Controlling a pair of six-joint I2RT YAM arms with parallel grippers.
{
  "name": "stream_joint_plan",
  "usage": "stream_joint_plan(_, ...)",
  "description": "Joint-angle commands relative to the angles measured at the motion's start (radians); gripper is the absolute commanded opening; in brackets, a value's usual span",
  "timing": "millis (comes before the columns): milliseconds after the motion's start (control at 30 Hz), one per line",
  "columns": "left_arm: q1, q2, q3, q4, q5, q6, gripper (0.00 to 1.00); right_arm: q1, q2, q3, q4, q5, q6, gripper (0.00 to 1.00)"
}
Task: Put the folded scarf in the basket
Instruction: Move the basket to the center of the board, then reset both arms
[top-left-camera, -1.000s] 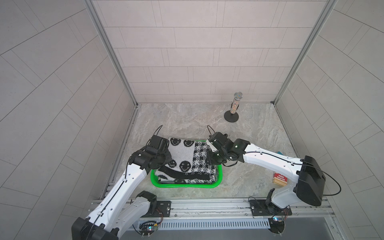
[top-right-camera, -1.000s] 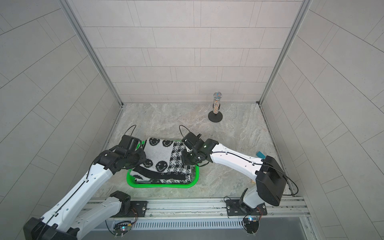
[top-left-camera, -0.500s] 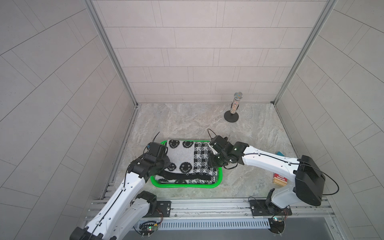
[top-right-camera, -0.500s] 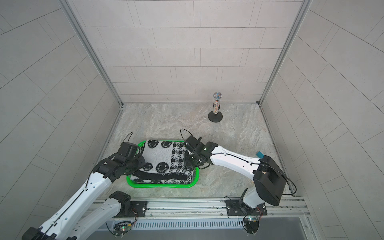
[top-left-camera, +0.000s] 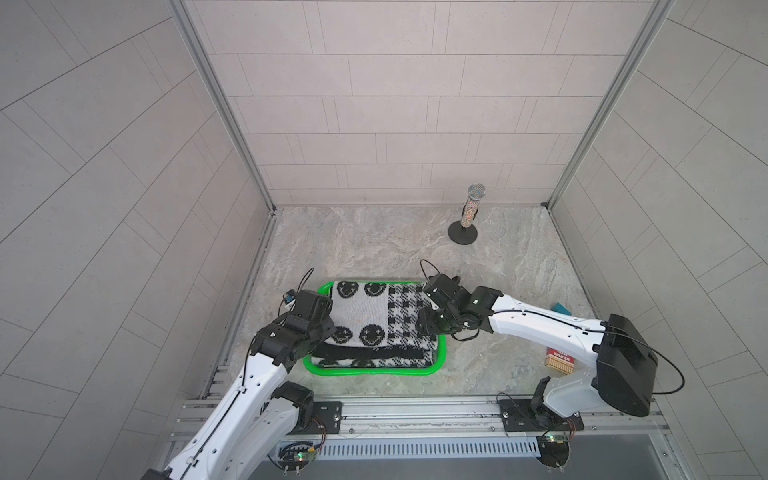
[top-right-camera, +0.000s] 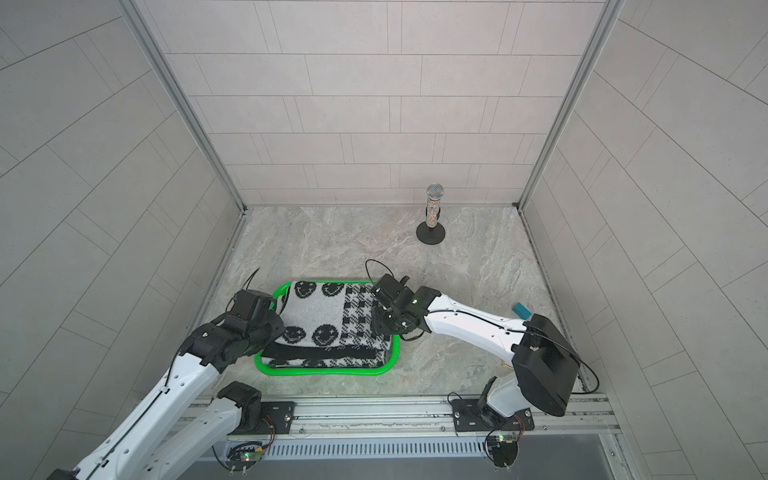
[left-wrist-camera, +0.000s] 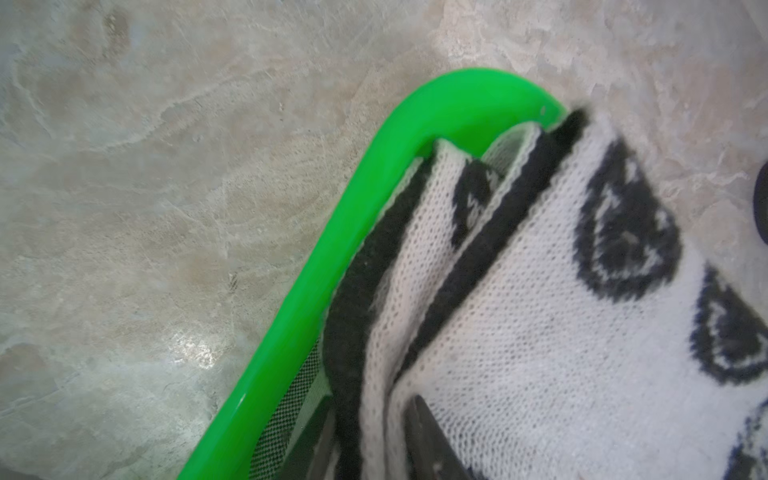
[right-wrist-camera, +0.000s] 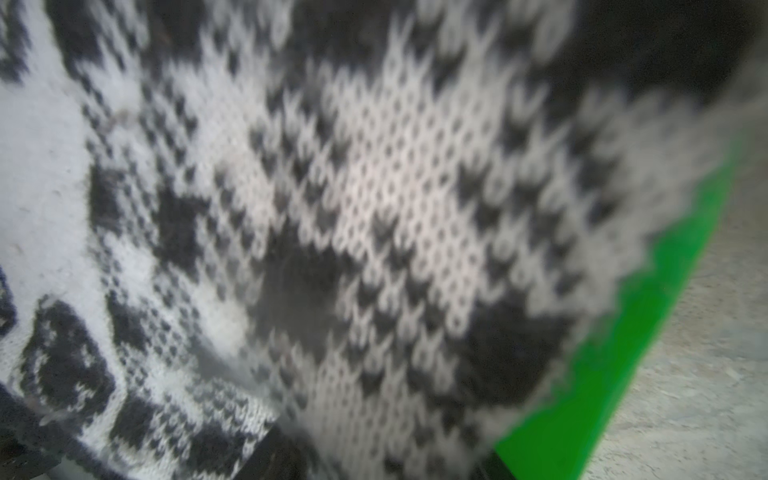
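Observation:
The folded scarf (top-left-camera: 374, 316) (top-right-camera: 324, 320), black and white knit with smiley faces and checks, lies inside the bright green basket (top-left-camera: 374, 371) (top-right-camera: 324, 371) and fills it. My left gripper (top-left-camera: 328, 328) (left-wrist-camera: 372, 440) is at the scarf's left edge, its two dark fingers closed on a fold of the scarf (left-wrist-camera: 540, 332) just inside the basket rim (left-wrist-camera: 332, 249). My right gripper (top-left-camera: 424, 328) (right-wrist-camera: 382, 461) is at the scarf's right edge. Its fingers stand wide apart, with the checked knit (right-wrist-camera: 374, 208) between them above the basket rim (right-wrist-camera: 623, 374).
A glittery microphone on a round black stand (top-left-camera: 467, 220) (top-right-camera: 432, 220) stands at the back right. A red and tan box (top-left-camera: 561, 359) and a teal object (top-left-camera: 561, 308) lie by the right arm. Tiled walls close three sides. The metal rail (top-left-camera: 415, 411) runs along the front.
Both arms came down and the scarf settled into the basket. The right fingers spread apart. The left fingers loosened slightly.

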Motion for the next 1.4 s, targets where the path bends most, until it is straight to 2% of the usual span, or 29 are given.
stream_joint_plan(0, 0.008, 0.006, 0.02, -0.038, -0.046, 0.007, 0.19, -0.035, -0.045, -0.039, -0.081, 0.081, 0.005, 0.53)
stream_joint_plan(100, 0.008, 0.008, 0.016, -0.01, -0.012, 0.006, 0.22, -0.064, -0.07, -0.059, -0.082, 0.068, -0.007, 0.53)
stream_joint_plan(267, 0.008, 0.061, 0.042, 0.036, 0.084, 0.005, 0.41, -0.113, -0.105, -0.084, -0.103, 0.05, -0.036, 0.53)
stream_joint_plan(333, 0.008, 0.069, 0.057, 0.045, 0.107, 0.004, 0.45, -0.139, -0.126, -0.102, -0.109, 0.043, -0.043, 0.53)
stream_joint_plan(567, 0.008, 0.101, 0.124, 0.051, 0.124, 0.02, 0.44, -0.251, -0.195, -0.143, -0.146, 0.008, -0.097, 0.56)
stream_joint_plan(733, 0.01, 0.173, 0.169, 0.091, 0.143, 0.062, 0.45, -0.276, -0.248, -0.11, -0.199, 0.013, -0.145, 0.74)
stream_joint_plan(833, 0.043, 0.218, 0.194, 0.151, 0.215, 0.077, 0.51, -0.276, -0.298, -0.055, -0.245, 0.024, -0.15, 0.81)
stream_joint_plan(867, 0.065, 0.242, 0.211, 0.158, 0.239, 0.091, 0.53, -0.276, -0.317, -0.033, -0.261, 0.038, -0.15, 0.93)
stream_joint_plan(900, 0.084, 0.266, 0.228, 0.16, 0.261, 0.104, 0.54, -0.276, -0.336, -0.02, -0.273, 0.054, -0.149, 1.0)
stream_joint_plan(933, 0.111, 0.292, 0.248, 0.164, 0.292, 0.124, 0.56, -0.285, -0.356, 0.0, -0.29, 0.066, -0.148, 1.0)
stream_joint_plan(967, 0.136, 0.311, 0.264, 0.171, 0.321, 0.141, 0.61, -0.3, -0.373, 0.023, -0.312, 0.077, -0.151, 1.0)
stream_joint_plan(1000, 0.155, 0.317, 0.274, 0.178, 0.341, 0.155, 0.76, -0.321, -0.384, 0.043, -0.33, 0.081, -0.155, 1.0)
stream_joint_plan(1033, 0.176, 0.32, 0.283, 0.195, 0.364, 0.174, 0.99, -0.35, -0.397, 0.065, -0.352, 0.086, -0.162, 1.0)
stream_joint_plan(1067, 0.194, 0.321, 0.294, 0.202, 0.37, 0.194, 1.0, -0.393, -0.408, 0.087, -0.372, 0.095, -0.175, 1.0)
stream_joint_plan(1167, 0.235, 0.33, 0.34, 0.178, 0.304, 0.262, 1.0, -0.536, -0.448, 0.118, -0.379, 0.134, -0.232, 1.0)
stream_joint_plan(1200, 0.243, 0.337, 0.35, 0.182, 0.287, 0.277, 1.0, -0.568, -0.456, 0.128, -0.374, 0.181, -0.251, 1.0)
stream_joint_plan(1267, 0.247, 0.358, 0.369, 0.205, 0.223, 0.323, 1.0, -0.598, -0.469, 0.135, -0.338, 0.365, -0.301, 1.0)
stream_joint_plan(1300, 0.247, 0.375, 0.382, 0.198, 0.15, 0.327, 1.0, -0.606, -0.47, 0.133, -0.312, 0.458, -0.31, 1.0)
stream_joint_plan(1367, 0.246, 0.403, 0.382, 0.204, -0.082, 0.306, 1.0, -0.61, -0.471, 0.088, -0.196, 0.655, -0.333, 1.0)
